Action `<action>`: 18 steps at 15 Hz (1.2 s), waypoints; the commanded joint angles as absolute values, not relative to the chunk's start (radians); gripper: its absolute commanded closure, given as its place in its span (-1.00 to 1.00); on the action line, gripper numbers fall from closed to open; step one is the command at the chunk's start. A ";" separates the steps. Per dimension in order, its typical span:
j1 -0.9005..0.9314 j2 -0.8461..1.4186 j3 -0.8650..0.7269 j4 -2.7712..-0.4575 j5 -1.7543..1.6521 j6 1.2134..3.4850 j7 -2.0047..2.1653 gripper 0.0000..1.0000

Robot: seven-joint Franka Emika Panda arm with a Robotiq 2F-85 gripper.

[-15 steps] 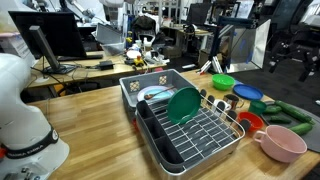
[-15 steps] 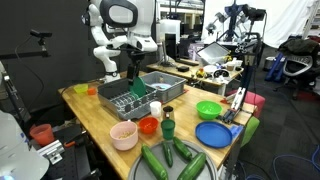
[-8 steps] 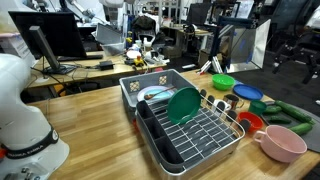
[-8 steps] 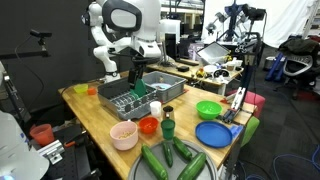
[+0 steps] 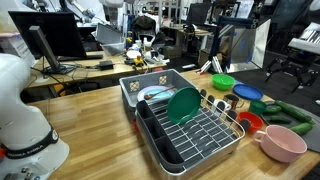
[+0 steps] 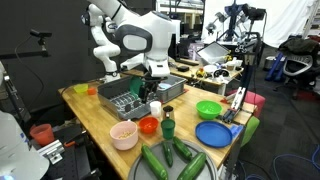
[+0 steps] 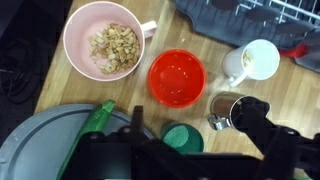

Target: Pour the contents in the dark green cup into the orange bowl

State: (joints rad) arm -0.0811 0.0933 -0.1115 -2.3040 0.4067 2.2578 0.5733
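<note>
The step in hand appeared to be the approach to the grasp. In the wrist view the gripper (image 7: 195,125) hung above the small dark green plastic cup (image 7: 183,138), which stood upright on the wooden table (image 7: 215,35). The cup lay roughly between the two dark fingers (image 7: 262,120), partly hidden by the gripper body. The fingers were spread wide and held nothing.

The shallow orange-red plastic bowl (image 7: 177,77) sat just beside the cup and looked empty. A small metal cup (image 7: 232,108) stood close on the cup's other side, partly under one finger. A white cup (image 7: 255,60) and a pale pink bowl holding nuts (image 7: 103,42) lay further off. What the green cup held could not be made out.

In an exterior view the gripper (image 6: 155,97) was clear above the table, with the dark green cup (image 6: 168,127) and the orange bowl (image 6: 149,126) side by side below it.

Nothing had been poured yet, by the look of it. The next move would likely call for lowering until the fingers straddled the cup's wall without clipping the metal cup. They would then close on it, lift it, carry it the short way over the orange bowl and tilt it.
</note>
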 commanded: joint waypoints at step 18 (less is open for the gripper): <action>-0.136 0.331 -0.126 -2.133 0.535 2.298 0.582 -1.00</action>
